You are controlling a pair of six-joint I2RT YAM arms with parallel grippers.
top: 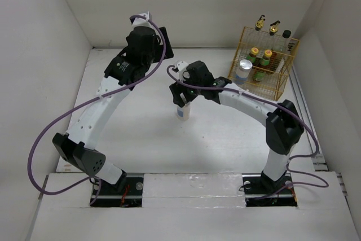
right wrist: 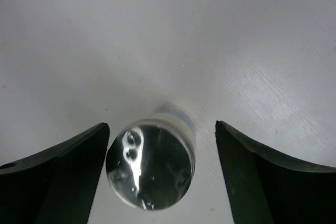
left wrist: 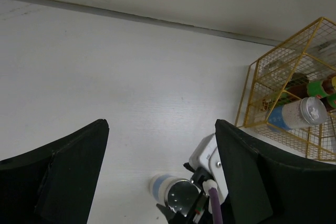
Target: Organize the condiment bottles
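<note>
**Asker:** Where does your left arm sit?

**Me:** It climbs from its base at the near left edge and arches over the left side of the white surface [top: 141, 139]. It ends high up near the back wall. My left claw [left wrist: 161, 127] hangs there released. Its two black fingers [left wrist: 63, 177] are spread wide with nothing between them, and it is tilted toward the middle of the surface.

**Asker:** What stands in the middle?

**Me:** A small white shaker with a blue label and a shiny silver lid [top: 183, 112]. It is upright on the surface, alone, well apart from the other bottles.

**Asker:** And your right arm?

**Me:** From its base at the near right it rises to an elbow over the right side. Then the forearm reaches left to the middle. My right claw [right wrist: 161, 125] points down over that shaker, released, with a finger on either side of the lid. The lid sits nearer one finger than the other, and I cannot tell whether that finger touches it.

**Asker:** Further right?

**Me:** A yellow wire rack [top: 269, 86] stands by the far right corner. At its left end is a second white silver-lidded shaker [top: 243, 70]. Just beside that are two green-labelled sauce bottles with yellow caps [top: 267, 56]. Behind them are taller clear bottles [top: 286, 35], one black-capped.
</note>
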